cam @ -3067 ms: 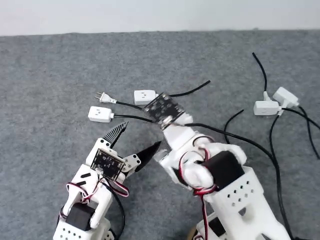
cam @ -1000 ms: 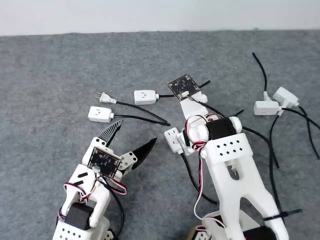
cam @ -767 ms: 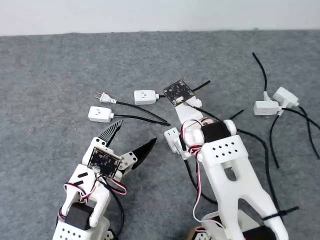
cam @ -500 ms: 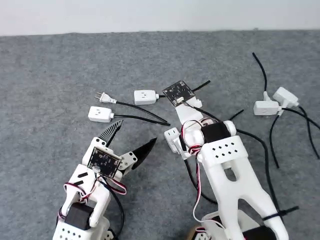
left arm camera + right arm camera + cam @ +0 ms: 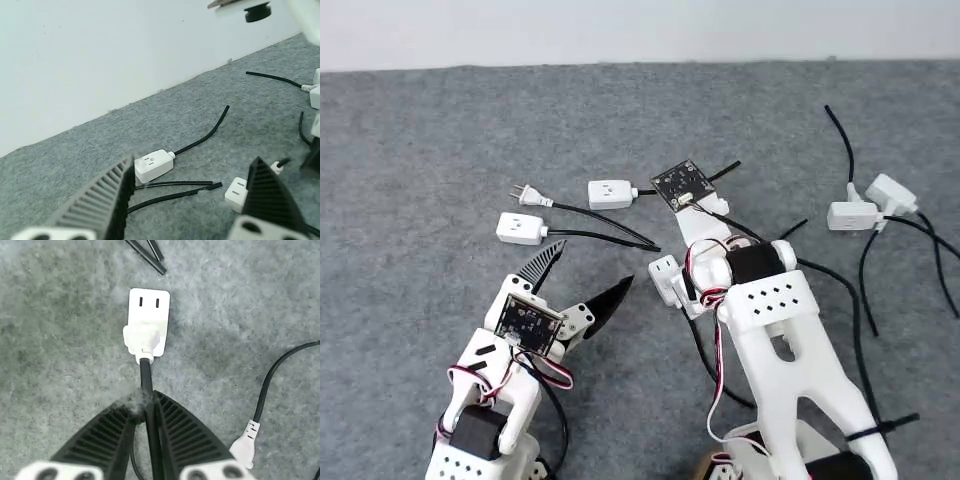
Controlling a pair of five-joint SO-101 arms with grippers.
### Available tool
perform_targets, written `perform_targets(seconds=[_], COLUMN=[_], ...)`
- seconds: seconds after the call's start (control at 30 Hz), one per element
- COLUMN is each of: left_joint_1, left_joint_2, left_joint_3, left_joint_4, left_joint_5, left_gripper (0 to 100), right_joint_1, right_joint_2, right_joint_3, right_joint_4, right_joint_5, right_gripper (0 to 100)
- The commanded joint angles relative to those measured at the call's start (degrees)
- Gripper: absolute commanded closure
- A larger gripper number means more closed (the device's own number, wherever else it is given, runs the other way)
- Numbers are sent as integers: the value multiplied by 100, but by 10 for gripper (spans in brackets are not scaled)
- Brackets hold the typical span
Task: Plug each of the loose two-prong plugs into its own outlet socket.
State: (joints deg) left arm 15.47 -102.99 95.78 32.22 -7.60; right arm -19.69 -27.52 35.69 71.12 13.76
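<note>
Mid-frame, a plug (image 5: 142,342) looks seated in its outlet (image 5: 663,272), right gripper (image 5: 145,401) clamped on its cord (image 5: 145,372); left gripper (image 5: 602,265) gapes; upper left, a loose plug (image 5: 525,194) waits.

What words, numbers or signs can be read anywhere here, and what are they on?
No text can be read.
Wrist circuit boards: tiny marks, too small to read.
White outlet socket: two plain slots, no lettering.
Black cable gripped by the right tool: no print visible.
</note>
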Motion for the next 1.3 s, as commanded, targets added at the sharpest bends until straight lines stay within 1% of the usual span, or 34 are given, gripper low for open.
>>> perform_targets(seconds=[0.0, 0.77, 0.87, 1.27], left_joint_1=[18, 18, 18, 18], left_joint_2=[-18, -18, -18, -18], left_joint_3=[-163, -163, -163, -163], left_joint_4=[-97, -97, -97, -97], left_joint_5=[18, 18, 18, 18], left_gripper=[651, 651, 651, 651], right_joint_1=[57, 57, 57, 57], right_joint_2=[-48, 13, 13, 13], right_joint_3=[-387, -378, -378, -378], right_joint_4=[145, 13, 4, -189], right_joint_5=[70, 26, -149, -202], right_gripper=[991, 991, 991, 991])
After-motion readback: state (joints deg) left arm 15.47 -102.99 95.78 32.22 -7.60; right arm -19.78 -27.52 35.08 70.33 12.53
